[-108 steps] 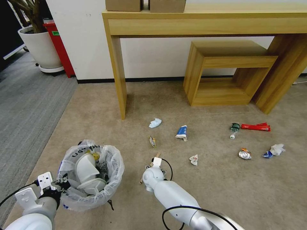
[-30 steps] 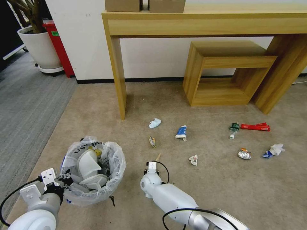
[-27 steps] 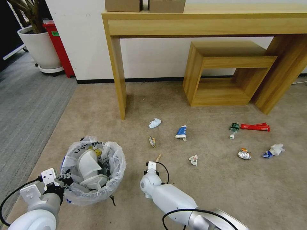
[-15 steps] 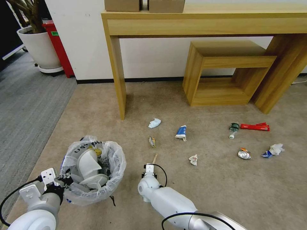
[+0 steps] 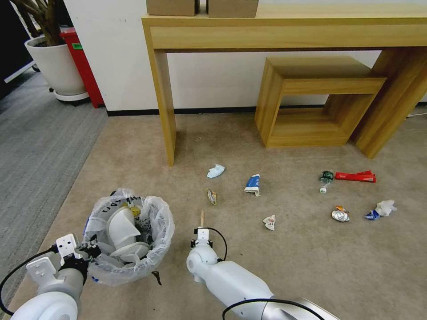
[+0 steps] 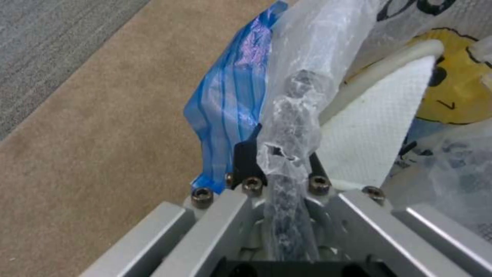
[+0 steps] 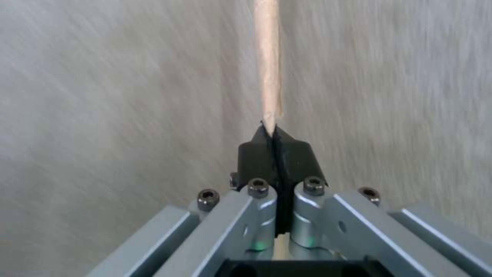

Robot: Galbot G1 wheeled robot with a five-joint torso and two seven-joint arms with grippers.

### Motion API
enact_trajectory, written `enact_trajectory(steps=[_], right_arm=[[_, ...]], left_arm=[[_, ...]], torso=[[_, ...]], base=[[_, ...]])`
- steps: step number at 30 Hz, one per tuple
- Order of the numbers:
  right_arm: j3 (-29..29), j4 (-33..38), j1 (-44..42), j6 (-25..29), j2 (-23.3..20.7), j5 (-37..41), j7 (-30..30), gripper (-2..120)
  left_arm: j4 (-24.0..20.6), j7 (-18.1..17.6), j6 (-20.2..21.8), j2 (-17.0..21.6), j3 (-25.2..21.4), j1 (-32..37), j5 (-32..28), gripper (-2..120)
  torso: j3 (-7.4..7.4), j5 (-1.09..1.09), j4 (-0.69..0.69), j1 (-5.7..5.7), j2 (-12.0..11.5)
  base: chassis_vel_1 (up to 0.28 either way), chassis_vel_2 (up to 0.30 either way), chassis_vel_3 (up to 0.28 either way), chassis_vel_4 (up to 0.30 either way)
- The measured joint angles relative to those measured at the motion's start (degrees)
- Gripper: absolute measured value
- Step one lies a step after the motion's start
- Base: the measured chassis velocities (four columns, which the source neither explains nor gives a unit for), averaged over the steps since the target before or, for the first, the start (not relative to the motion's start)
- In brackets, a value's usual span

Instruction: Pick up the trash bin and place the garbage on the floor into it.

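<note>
Right pincer (image 7: 270, 132) tight on wooden stick (image 7: 268, 57)

Black lettering runs along the trash bin's plastic bag (image 5: 116, 206), but the strokes cannot be made out as words. A green label (image 5: 77, 46) on the red cabinet (image 5: 84, 66) perhaps bears print, too small to read.

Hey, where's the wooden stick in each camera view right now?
Head view: wooden stick pokes forward from the right claw, right of the trash bin.
Right wrist view: stick runs straight out from the shut claw.
Left wrist view: not visible.
Shared landmark: beige carpet.
</note>
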Motion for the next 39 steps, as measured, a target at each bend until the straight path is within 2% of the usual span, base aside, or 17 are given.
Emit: enact_trajectory(steps=[1, 2, 4, 5, 9, 10, 13, 14, 17, 18, 21, 25, 27, 29, 32, 39], right_arm=[[0.54, 3.95, -0.16, 0.93, -2.33, 0.02, -0.71, 0], [0.54, 3.95, -0.16, 0.93, -2.33, 0.02, -0.71, 0], [1.62, 12.53, -0.22, 2.56, -6.96, 0.06, -2.35, 0], [1.62, 12.53, -0.22, 2.56, -6.96, 0.06, -2.35, 0], [2.91, 29.51, 0.78, 4.84, -15.29, 0.17, -6.57, 0], [2.91, 29.51, 0.78, 4.84, -15.29, 0.17, -6.57, 0], [2.13, 41.34, 3.34, 7.92, -22.00, 1.15, -10.82, 0], [2.13, 41.34, 3.34, 7.92, -22.00, 1.15, -10.82, 0], [-0.62, 48.46, 6.48, 12.16, -28.86, 2.18, -15.93, 0], [-0.62, 48.46, 6.48, 12.16, -28.86, 2.18, -15.93, 0], [-4.40, 51.32, 9.62, 16.58, -32.37, 2.61, -21.82, 0], [-7.33, 51.57, 11.79, 19.33, -33.01, 3.00, -25.94, 0], [-10.26, 50.05, 13.67, 22.32, -32.32, 3.08, -29.28, 0], [-10.94, 49.59, 14.00, 22.97, -32.04, 3.03, -29.93, 0], [-16.13, 46.46, 15.84, 26.51, -29.38, 1.78, -33.37, 0], [-22.94, 41.72, 18.20, 29.61, -25.73, -1.93, -35.46, 0]], left_arm=[[-0.13, -0.02, 0.20, 0.01, -0.03, 0.04, -0.07, 0], [-0.13, -0.02, 0.20, 0.01, -0.03, 0.04, -0.07, 0], [-0.51, -0.02, 0.51, -0.03, -0.02, 0.16, -0.22, 0], [-0.51, -0.02, 0.51, -0.03, -0.02, 0.16, -0.22, 0], [-1.42, -0.10, 0.80, -0.41, -0.18, 0.46, -0.22, 0], [-1.42, -0.10, 0.80, -0.41, -0.18, 0.46, -0.22, 0], [-1.95, -0.14, 1.08, -0.62, -0.08, 0.63, -0.20, 0], [-1.95, -0.14, 1.08, -0.62, -0.08, 0.63, -0.20, 0], [-2.49, -0.19, 1.15, -0.65, -0.24, 0.81, -0.24, 0], [-2.49, -0.19, 1.15, -0.65, -0.24, 0.81, -0.24, 0], [-3.00, -0.29, 1.15, -0.71, -0.50, 0.89, -0.32, 0], [-3.26, -0.35, 1.17, -0.84, -0.57, 0.89, -0.34, 0], [-3.51, -0.36, 1.19, -1.00, -0.58, 0.89, -0.34, 0], [-3.56, -0.36, 1.20, -1.04, -0.58, 0.89, -0.35, 0], [-4.12, -0.39, 1.28, -1.16, -0.59, 0.97, -0.50, 0], [-5.04, -0.41, 1.32, -1.31, -0.63, 1.43, -0.57, 0]], torso=[[0.00, -0.04, -0.01, 0.00, 0.00], [0.00, -0.04, -0.01, 0.00, 0.00], [-0.01, -0.03, -0.04, 0.00, 0.00], [-0.01, -0.03, -0.04, 0.00, 0.00], [0.00, -0.04, -0.05, 0.00, 0.00], [0.00, -0.04, -0.05, 0.00, 0.00], [-0.01, -0.02, -0.02, 0.00, 0.00], [-0.01, -0.02, -0.02, 0.00, 0.00], [0.00, -0.03, -0.05, 0.00, 0.00], [0.00, -0.03, -0.05, 0.00, 0.00], [0.00, -0.03, -0.04, 0.00, 0.00], [-0.01, -0.03, -0.03, 0.00, 0.00], [0.00, -0.03, -0.04, 0.00, 0.00], [0.00, -0.03, -0.03, 0.00, 0.00], [0.00, -0.04, -0.03, 0.00, 0.00], [0.00, -0.05, -0.03, 0.00, 0.00]], base=[[0.000, 0.000, 0.000, 0.000], [0.000, 0.000, 0.000, 0.000], [0.000, 0.000, 0.000, 0.000], [0.000, 0.000, 0.000, 0.000], [0.000, 0.000, 0.000, 0.000], [0.000, 0.000, 0.000, 0.000], [0.000, 0.000, 0.000, 0.000], [0.000, 0.000, 0.000, 0.000], [0.000, 0.000, 0.000, 0.000], [0.000, 0.000, 0.000, 0.000], [0.000, 0.000, 0.000, 0.000], [0.000, 0.000, 0.000, 0.000], [0.000, 0.000, 0.000, 0.000], [0.000, 0.000, 0.000, 0.000], [0.000, 0.000, 0.000, 0.000], [0.000, 0.000, 0.000, 0.000]])
